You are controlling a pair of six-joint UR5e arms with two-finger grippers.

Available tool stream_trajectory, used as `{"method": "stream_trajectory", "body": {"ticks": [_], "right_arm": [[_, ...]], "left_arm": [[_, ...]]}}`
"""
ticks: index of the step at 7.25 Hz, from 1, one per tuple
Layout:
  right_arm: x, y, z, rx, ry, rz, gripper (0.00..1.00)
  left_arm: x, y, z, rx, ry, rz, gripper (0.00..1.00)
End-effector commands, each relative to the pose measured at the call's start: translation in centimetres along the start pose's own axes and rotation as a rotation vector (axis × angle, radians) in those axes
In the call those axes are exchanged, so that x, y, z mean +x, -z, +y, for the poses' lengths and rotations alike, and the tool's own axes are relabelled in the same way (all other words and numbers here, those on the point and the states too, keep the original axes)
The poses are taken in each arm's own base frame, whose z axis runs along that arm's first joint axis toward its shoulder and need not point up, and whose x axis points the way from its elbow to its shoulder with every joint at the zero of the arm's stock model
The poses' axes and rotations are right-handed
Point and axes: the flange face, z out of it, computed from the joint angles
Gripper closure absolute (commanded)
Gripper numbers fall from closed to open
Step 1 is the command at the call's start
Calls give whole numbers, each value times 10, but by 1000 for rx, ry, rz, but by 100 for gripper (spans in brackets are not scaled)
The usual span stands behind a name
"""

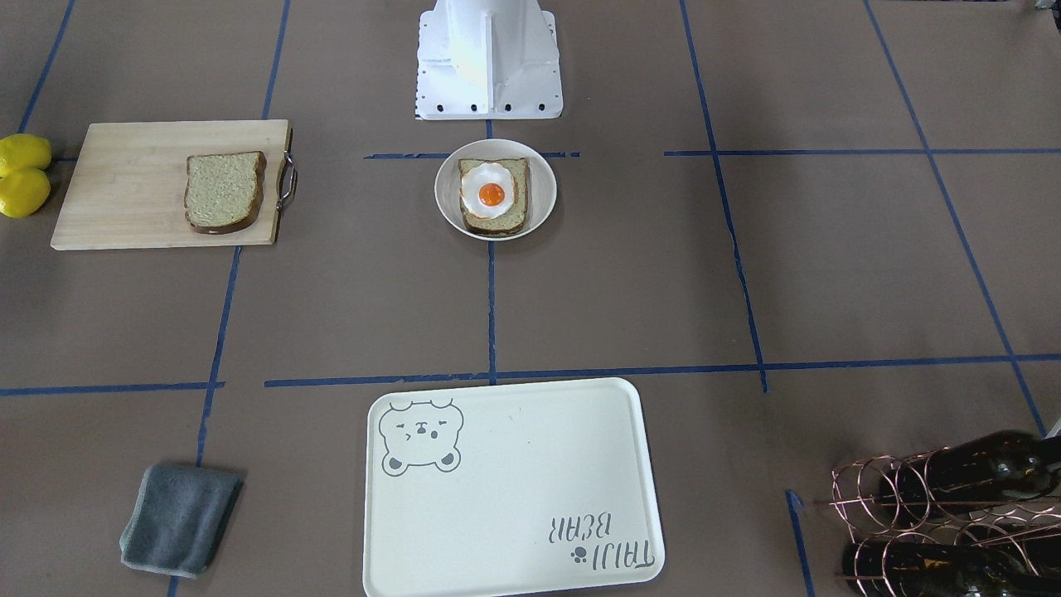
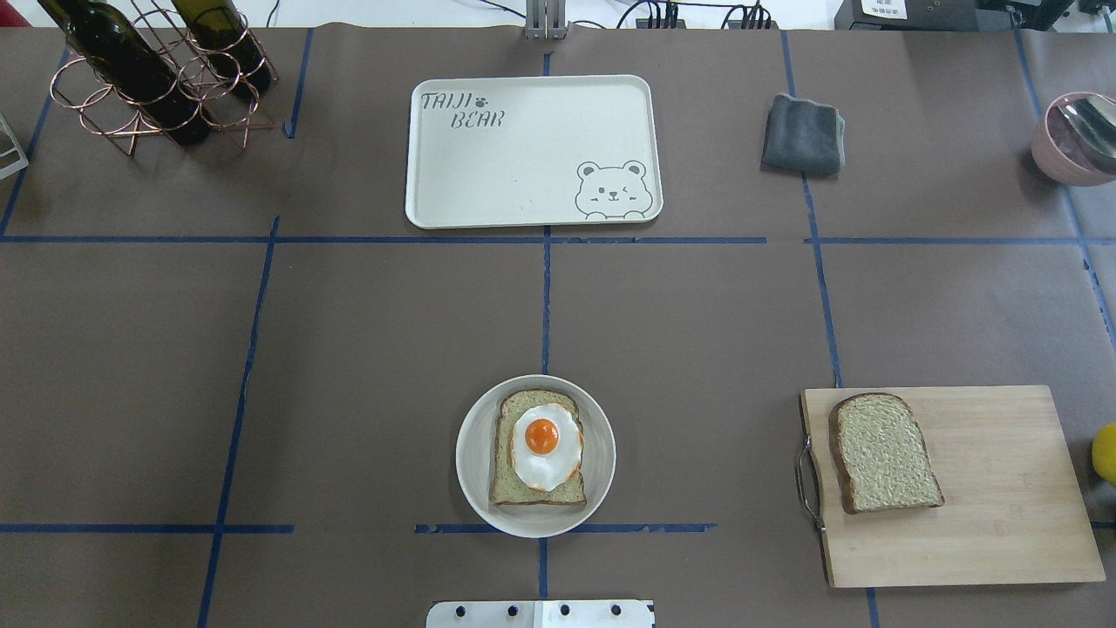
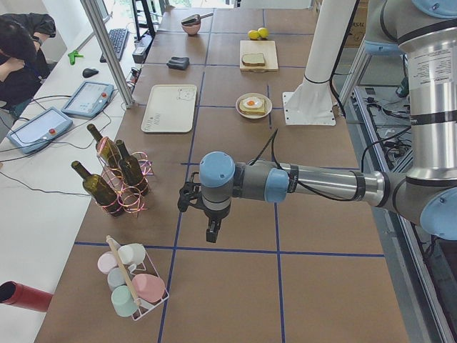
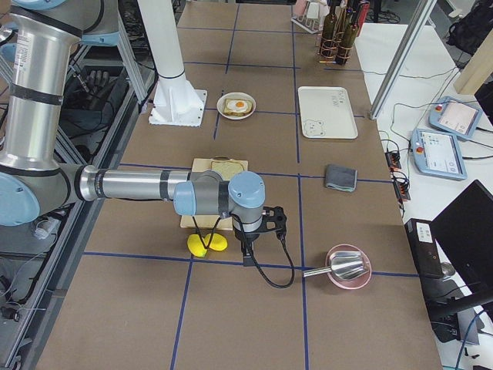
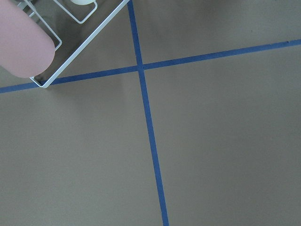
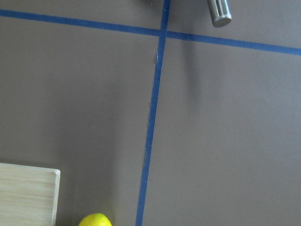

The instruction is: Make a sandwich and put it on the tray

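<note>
both left pincer [image 3: 211, 230] and right pincer [image 4: 247, 251]: cannot tell their gap. two speckled tan bread slices [image 2: 885, 453] [image 2: 516, 488], one white fried egg [image 2: 546, 447], one cream rectangular tray [image 2: 523, 166].

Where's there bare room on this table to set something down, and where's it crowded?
Bare: the whole tray, the stretch between tray and dish, and the cutting board beyond its bread slice. Crowded: the dish, filled by the egg-topped bread, and the wine rack corner.

Brown taped table [image 2: 349, 349], tray [image 2: 523, 166], dish [image 2: 471, 453], cutting board [image 2: 1003, 488], grey cloth [image 2: 803, 133], bottle rack [image 2: 129, 131], 2 lemons [image 1: 23, 192]
</note>
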Motion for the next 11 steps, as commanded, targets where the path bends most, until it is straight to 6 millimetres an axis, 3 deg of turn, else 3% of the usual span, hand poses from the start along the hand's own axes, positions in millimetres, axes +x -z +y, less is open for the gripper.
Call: {"method": "stream_trajectory", "body": {"ticks": [1, 6, 7, 9, 11], "right_arm": [[0, 0, 0, 0, 0, -2, 0], [-1, 0, 0, 4, 3, -4, 0], [-12, 1, -14, 7, 33, -1, 0], [-22, 4, -16, 39, 70, -70, 0], [-47, 13, -25, 136, 115, -150, 0]], "left_arm": [[1, 1, 0, 2, -2, -2, 0], [0, 0, 1, 1, -1, 0, 0], [-1, -2, 1, -3, 1, 0, 0], [-1, -1, 0, -2, 0, 0, 0], [0, -1, 1, -2, 0, 2, 0]]}}
